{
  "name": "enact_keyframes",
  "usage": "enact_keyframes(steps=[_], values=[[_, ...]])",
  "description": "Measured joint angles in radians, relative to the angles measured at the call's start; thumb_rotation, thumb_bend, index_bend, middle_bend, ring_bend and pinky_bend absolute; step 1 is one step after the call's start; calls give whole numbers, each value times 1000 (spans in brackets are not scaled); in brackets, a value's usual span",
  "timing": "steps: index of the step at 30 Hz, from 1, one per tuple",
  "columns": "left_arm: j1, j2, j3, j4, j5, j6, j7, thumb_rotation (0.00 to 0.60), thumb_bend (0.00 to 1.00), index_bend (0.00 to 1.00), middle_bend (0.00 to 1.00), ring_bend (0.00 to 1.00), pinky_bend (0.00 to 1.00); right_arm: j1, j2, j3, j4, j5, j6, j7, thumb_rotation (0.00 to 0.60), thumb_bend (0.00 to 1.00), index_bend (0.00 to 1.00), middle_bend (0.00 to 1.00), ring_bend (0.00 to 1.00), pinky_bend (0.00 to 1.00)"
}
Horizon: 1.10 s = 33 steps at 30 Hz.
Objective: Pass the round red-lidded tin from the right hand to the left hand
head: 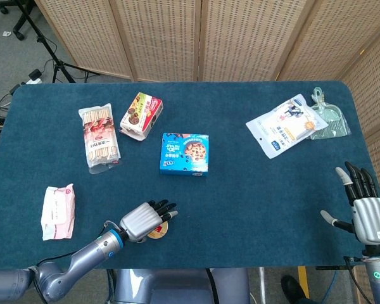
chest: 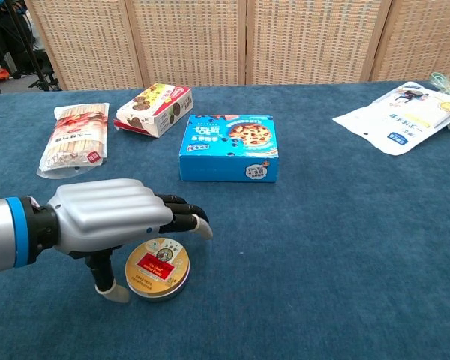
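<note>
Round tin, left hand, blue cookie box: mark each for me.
round tin [chest: 157,268], chest view, on its red lid label.
left hand [chest: 109,217], chest view, on the silver back of the hand above the tin.
blue cookie box [head: 185,153], head view, on the middle of its top face.

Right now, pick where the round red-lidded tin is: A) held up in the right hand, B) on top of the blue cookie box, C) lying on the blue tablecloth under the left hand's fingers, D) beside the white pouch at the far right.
C: the round red-lidded tin lies flat on the blue tablecloth, with the left hand over it.
</note>
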Motion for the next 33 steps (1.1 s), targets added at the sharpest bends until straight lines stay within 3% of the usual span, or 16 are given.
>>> enact_keyframes(steps=[6,13,18,24,33], values=[[-9,-22,18,25,-7,19,-18,600,285,402,347,308,476,-2,-1,6,1,-1,-5,0,600,0,0,0,0,0],[-16,-4,9,24,2,57,-52,600,300,413,354,317,480,-5,0,12,3,2,-12,0,600,0,0,0,0,0],[-22,64,-48,13,-4,98,-108,600,298,446,367,320,480,-9,2,18,2,6,-13,4,600,0,0,0,0,0],[-45,158,-171,62,-86,133,-192,600,296,453,370,323,480,-10,1,24,6,15,-21,2,600,0,0,0,0,0],[-124,120,-243,273,-252,97,-224,600,296,469,376,323,480,-7,-4,36,20,39,-47,-9,600,0,0,0,0,0]])
